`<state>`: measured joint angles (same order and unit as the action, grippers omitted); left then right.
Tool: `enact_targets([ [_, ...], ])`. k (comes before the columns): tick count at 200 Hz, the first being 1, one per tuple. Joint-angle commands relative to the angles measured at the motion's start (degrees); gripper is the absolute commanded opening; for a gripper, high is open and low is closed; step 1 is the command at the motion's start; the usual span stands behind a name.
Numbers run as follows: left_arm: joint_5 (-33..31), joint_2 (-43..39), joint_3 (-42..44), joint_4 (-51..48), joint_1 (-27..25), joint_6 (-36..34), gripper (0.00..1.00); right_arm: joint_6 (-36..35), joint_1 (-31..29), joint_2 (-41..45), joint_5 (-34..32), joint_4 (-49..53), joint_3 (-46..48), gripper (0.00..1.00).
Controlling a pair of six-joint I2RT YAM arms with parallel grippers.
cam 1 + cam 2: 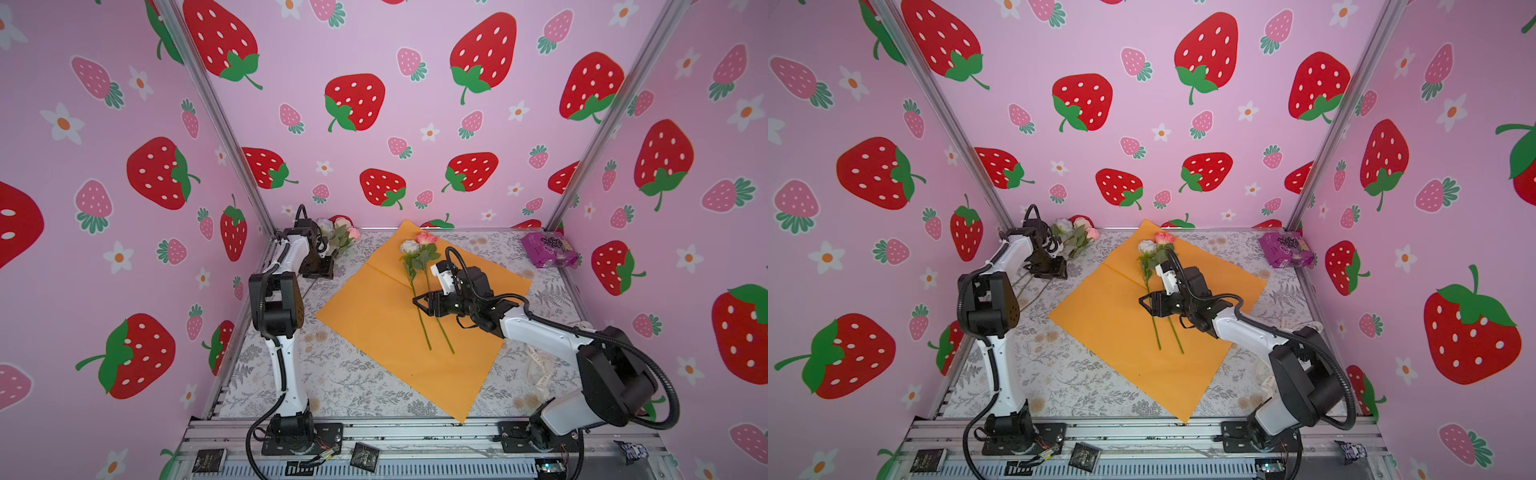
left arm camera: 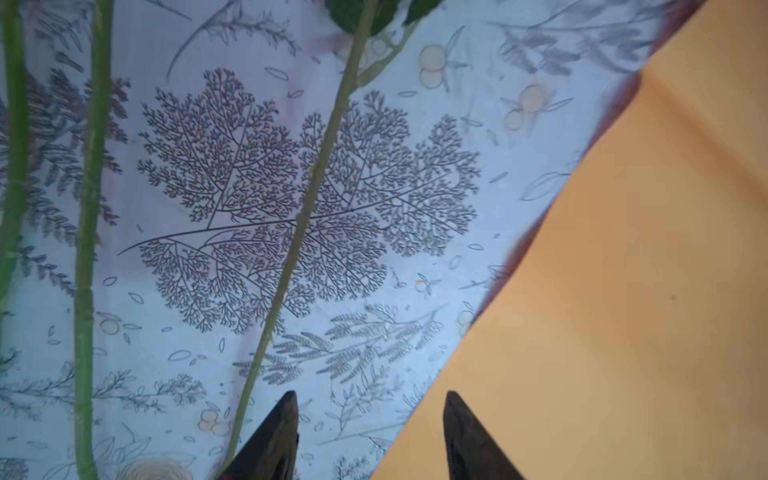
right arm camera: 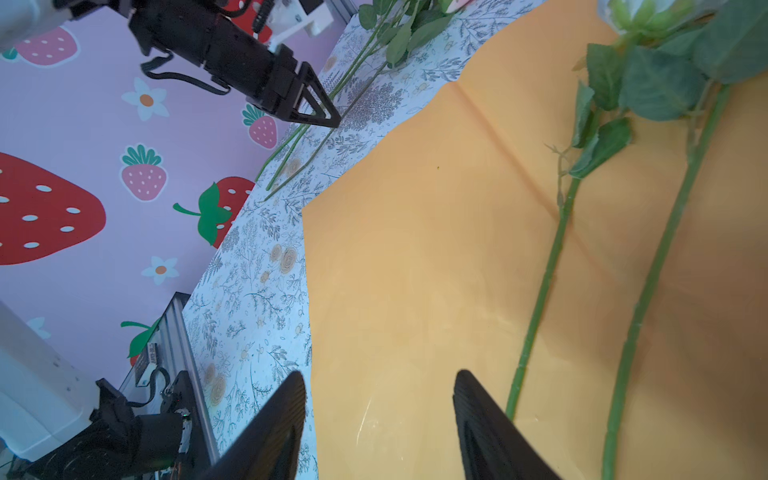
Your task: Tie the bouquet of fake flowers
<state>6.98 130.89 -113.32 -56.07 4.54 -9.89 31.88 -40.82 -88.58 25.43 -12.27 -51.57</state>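
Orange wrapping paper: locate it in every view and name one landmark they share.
Top view: orange wrapping paper mid-table, two roses lying on it.
Top view: paper mid-table, below the right hand.
Left wrist: paper beside three bare stems, at the left hand.
Right wrist: paper beneath both rose stems.
Shared landmark: floral tablecloth bordering the paper.

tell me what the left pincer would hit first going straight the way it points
Probably the floral tablecloth, between a loose green stem and the orange paper edge; the left pincer angles down at it.
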Motion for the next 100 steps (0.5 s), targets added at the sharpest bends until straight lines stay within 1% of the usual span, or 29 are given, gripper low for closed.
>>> enact_targets([
  [1,-2.37,1.76,-5.06,-3.23,1.37,-3.91,0.58,1.01,-1.34,-2.30,2.15,-2.17,-2.45,0.61],
  [36,-3.23,4.68,-8.36,-2.27,1.44,-5.09,0.59,2.53,-2.84,-5.86,2.21,-2.92,-5.13,0.61],
  [63,-1.84,8.38,-13.16,-4.98,1.47,-6.17,0.59,4.11,-3.36,-7.95,2.08,-3.15,-6.31,0.61],
  [84,-0.75,10.78,-16.92,-7.11,1.52,-6.33,0.55,4.33,-3.41,-8.28,1.76,-2.86,-6.60,0.61],
  [100,0.33,11.11,-17.29,-6.40,1.70,-6.23,0.54,4.09,-3.41,-8.20,1.26,-2.38,-6.69,0.61],
])
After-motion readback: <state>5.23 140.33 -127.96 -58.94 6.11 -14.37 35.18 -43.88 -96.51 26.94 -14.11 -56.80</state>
